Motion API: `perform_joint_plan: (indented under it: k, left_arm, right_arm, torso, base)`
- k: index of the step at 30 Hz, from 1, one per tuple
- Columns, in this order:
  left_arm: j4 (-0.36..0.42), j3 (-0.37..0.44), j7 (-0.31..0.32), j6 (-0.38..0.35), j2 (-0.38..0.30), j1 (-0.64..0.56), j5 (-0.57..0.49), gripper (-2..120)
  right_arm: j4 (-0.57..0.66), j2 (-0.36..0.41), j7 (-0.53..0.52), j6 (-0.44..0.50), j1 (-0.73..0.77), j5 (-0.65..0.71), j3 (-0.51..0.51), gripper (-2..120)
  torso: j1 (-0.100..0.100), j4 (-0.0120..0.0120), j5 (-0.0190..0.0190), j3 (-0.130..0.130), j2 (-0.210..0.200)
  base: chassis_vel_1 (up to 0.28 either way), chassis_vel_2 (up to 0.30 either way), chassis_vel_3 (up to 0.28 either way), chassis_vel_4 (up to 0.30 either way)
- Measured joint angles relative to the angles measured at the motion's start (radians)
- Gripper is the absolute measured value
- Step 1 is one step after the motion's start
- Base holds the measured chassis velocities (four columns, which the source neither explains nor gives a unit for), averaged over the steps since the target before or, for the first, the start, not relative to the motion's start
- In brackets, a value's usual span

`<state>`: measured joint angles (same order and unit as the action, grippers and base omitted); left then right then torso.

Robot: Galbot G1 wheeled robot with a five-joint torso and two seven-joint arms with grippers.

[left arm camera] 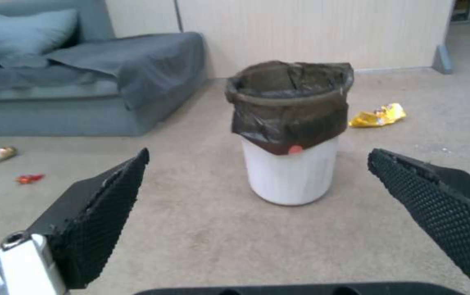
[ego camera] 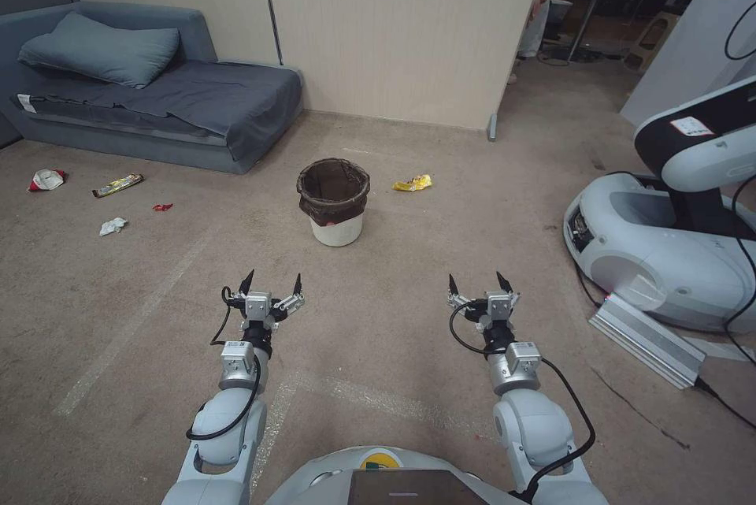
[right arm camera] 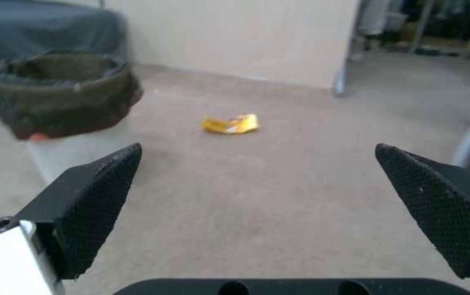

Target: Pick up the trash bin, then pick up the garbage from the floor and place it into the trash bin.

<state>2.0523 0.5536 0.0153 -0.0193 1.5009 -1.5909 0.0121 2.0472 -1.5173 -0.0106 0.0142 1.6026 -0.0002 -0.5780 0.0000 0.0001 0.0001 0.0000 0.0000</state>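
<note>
The trash bin (ego camera: 334, 202) (left arm camera: 290, 130) (right arm camera: 62, 106), a white pail with a dark brown bag over its rim, stands upright on the tan floor (ego camera: 409, 269) ahead of me. My left gripper (ego camera: 272, 282) (left arm camera: 257, 164) hangs open short of it, pointing at it. My right gripper (ego camera: 476, 282) (right arm camera: 257, 157) is open too, farther right, with nothing between its fingers. Garbage lies around: a yellow wrapper (ego camera: 413, 183) (left arm camera: 377, 115) (right arm camera: 230, 124) right of the bin, and at left a crushed red-and-white cup (ego camera: 46, 180), a long wrapper (ego camera: 117, 185), a red scrap (ego camera: 162, 207) and a white tissue (ego camera: 113, 226).
A grey sofa bed (ego camera: 150, 91) with a pillow lines the far left wall. A beige partition (ego camera: 402, 24) stands behind the bin. Another robot's white base (ego camera: 661, 245) and a ribbed metal box (ego camera: 646, 339) crowd the right side. Tape strips (ego camera: 134, 324) cross the carpet.
</note>
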Motion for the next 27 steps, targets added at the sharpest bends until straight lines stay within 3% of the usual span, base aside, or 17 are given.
perform_joint_plan:
  k: [6, 7, 11, 14, 27]
  left_arm:
    - [0.196, 0.016, 0.058, -0.075, 0.004, -0.150, 0.051, 100]
    - [0.196, 0.016, 0.058, -0.075, 0.004, -0.150, 0.051, 100]
    - [0.334, 0.026, 0.099, -0.127, 0.007, -0.255, 0.086, 100]
    - [0.373, 0.026, 0.108, -0.143, 0.006, -0.290, 0.076, 100]
    - [0.380, 0.027, 0.111, -0.145, 0.003, -0.298, 0.043, 100]
  right_arm:
    - [0.195, -0.074, -0.054, 0.066, 0.217, -0.015, -0.117, 100]
    - [0.195, -0.074, -0.054, 0.066, 0.217, -0.015, -0.117, 100]
    - [0.248, -0.093, -0.074, 0.112, 0.294, 0.008, -0.137, 100]
    - [0.249, -0.094, -0.069, 0.118, 0.304, 0.013, -0.136, 100]
    - [0.250, -0.092, -0.055, 0.113, 0.305, 0.014, -0.128, 100]
  torso:
    - [0.000, -0.0003, -0.0001, 0.000, 0.000]
    - [0.000, -0.0003, -0.0001, 0.000, 0.000]
    - [0.000, 0.0000, 0.0001, 0.000, 0.000]
    - [0.000, 0.0004, 0.0001, 0.000, 0.000]
    - [0.000, -0.0002, 0.0000, 0.000, 0.000]
  base:
    - [0.000, 0.000, 0.000, 0.000]
    - [0.000, 0.000, 0.000, 0.000]
    - [0.000, 0.000, 0.000, 0.000]
    - [0.000, 0.000, 0.000, 0.000]
    - [0.000, 0.000, 0.000, 0.000]
